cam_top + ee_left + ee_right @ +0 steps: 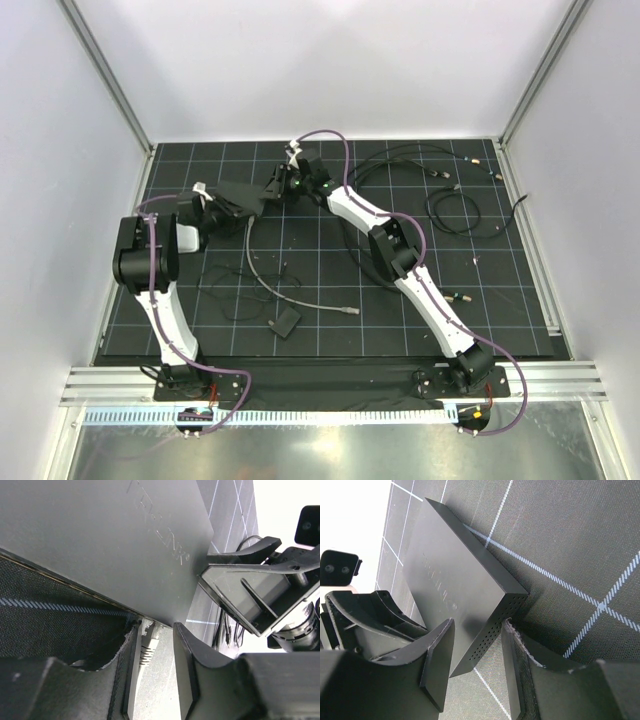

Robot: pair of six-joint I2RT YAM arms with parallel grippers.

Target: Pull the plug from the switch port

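Lid of the switch has embossed tone-on-tone lettering running along it. Contrast is too low to read with confidence (looks like a brand logo). No other labels legible.

Orientation: the switch lies flat on the black grid mat. Its perforated end points straight into the right gripper, and the body runs away from that gripper. The edge carrying the plug faces the left gripper and runs across in front of it. The plug sits close to the corner nearest the right gripper.

Left gripper: jaws partly open and straddling the plug, which is seated in the switch edge. The plug sits hard against the finger with the torn pad. There's a visible gap to the other finger, so it isn't clamped.

Right gripper: jaws partly open, one finger each side of the perforated end. Can't tell whether either finger touches the housing.

Overhead, the switch sits between the two grippers.
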